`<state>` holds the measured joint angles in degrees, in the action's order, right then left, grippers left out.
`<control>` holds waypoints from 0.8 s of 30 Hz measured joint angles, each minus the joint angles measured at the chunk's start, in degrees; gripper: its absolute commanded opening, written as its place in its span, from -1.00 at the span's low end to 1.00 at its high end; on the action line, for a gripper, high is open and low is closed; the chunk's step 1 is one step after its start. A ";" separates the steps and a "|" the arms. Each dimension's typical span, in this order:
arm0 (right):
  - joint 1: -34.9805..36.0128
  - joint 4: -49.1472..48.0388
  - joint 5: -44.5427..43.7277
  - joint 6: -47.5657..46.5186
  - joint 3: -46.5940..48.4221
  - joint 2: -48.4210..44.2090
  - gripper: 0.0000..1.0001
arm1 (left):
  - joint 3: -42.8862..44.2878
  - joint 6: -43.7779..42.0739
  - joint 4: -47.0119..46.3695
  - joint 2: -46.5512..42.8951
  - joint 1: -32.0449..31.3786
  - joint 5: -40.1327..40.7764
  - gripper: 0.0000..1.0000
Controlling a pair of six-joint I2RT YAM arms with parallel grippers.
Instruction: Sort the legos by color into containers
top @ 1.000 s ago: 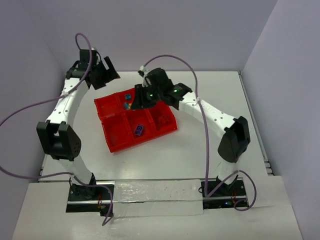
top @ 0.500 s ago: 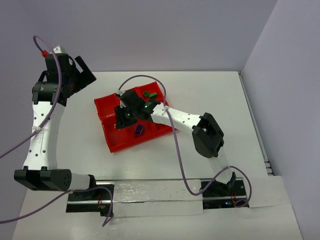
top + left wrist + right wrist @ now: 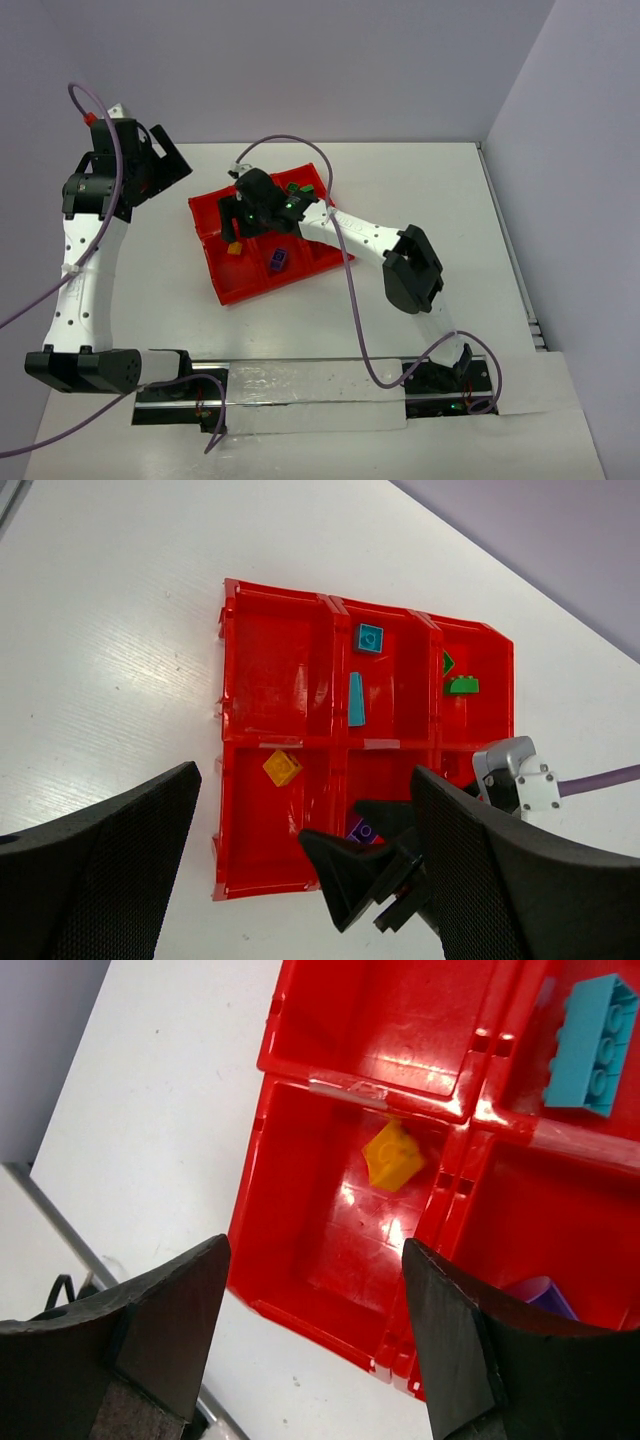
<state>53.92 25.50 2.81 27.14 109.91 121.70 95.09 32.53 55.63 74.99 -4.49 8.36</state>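
Right gripper hangs spread and empty over the glossy red tray, where 1 square yellow brick lies in a corner compartment. The left gripper, matte black and grainy, gapes wide.

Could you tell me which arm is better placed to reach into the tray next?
Right, probably: the right gripper hangs open over the tray, above the yellow lego, while the left gripper sits off to the side.
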 measured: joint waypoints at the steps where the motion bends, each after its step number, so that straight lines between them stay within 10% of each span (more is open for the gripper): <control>1: -0.11 -0.02 -0.32 0.02 -0.09 -0.18 0.55 | -0.13 -0.02 0.04 -0.38 0.00 0.00 0.86; 13: -3.22 0.59 -3.70 0.12 -6.36 -10.72 0.80 | -3.48 -0.24 -0.25 -2.44 0.00 -0.06 0.86; 24: -19.65 4.44 -13.63 0.20 -29.28 -42.99 1.00 | -3.46 -0.50 -0.69 -2.44 0.00 0.00 0.86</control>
<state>34.26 29.94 -10.82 27.33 80.63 78.71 91.64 32.03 54.94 72.55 -4.49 8.36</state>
